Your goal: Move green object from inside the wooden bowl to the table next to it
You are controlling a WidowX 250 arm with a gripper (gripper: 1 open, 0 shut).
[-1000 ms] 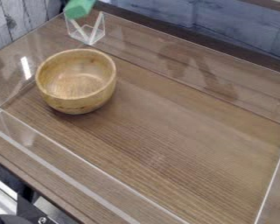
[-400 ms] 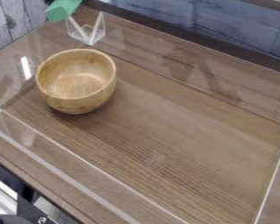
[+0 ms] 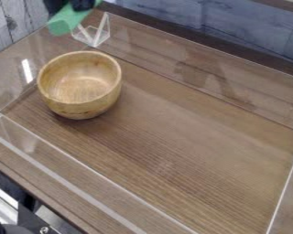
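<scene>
Up at the top edge of the view, above and behind the wooden bowl (image 3: 80, 84), the pincer (image 3: 78, 9) is barely in shot; only a dark bit of it shows over the green object (image 3: 70, 19). I cannot make out its fingers, so I cannot tell from here how they stand. The green block hangs in the air with nothing under it, so it looks carried, but the grip itself is out of sight. It sits tilted, one end lower than the other, just beside a small clear acrylic stand (image 3: 94, 33) that rises behind the bowl.

As for progress, the bowl's hollow is bare, smooth tan wood with nothing in it, so the lifting-out part looks done. What is left, as I judge it, is bringing the block down onto the desk (image 3: 198, 128) near the bowl and letting go. There is plenty of bare brown wood grain to the right of the bowl and in front of it.

Of the arm almost nothing shows; it comes in from above the bowl's far side, beyond the frame. Clear acrylic walls (image 3: 39, 155) edge the desk around the bowl.
</scene>
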